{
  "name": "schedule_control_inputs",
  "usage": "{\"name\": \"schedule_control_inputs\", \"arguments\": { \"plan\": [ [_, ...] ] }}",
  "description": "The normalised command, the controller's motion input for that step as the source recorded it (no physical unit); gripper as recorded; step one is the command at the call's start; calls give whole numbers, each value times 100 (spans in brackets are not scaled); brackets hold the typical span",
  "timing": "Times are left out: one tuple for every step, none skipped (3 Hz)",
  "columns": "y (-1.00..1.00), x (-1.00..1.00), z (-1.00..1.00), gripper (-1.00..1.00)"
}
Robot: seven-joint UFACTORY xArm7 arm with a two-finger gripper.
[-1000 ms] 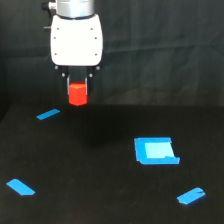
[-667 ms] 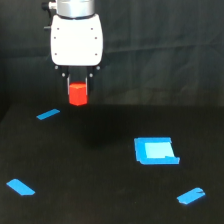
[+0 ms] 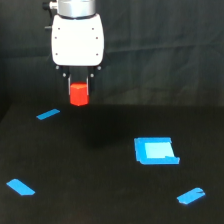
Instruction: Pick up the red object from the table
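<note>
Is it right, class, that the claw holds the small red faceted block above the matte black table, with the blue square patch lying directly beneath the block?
Not quite. The claw does hold the small red faceted block above the matte black table, but the blue square patch lies well off toward the exterior view's right, not beneath the block.

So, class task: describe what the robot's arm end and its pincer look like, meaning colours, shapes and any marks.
The arm ends in a silver-grey metal ring above a boxy white housing with rounded corners and small dark screw dots along its edges. Below it hangs the pincer: short, dark, narrow fingers on a black base. No cables or lettering can be made out in this blurry view.
</note>
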Motion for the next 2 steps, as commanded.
{"name": "schedule_control_inputs", "arguments": {
  "plan": [
    [2,0,1,-99],
    [-1,0,4,-94]
  ]
}}
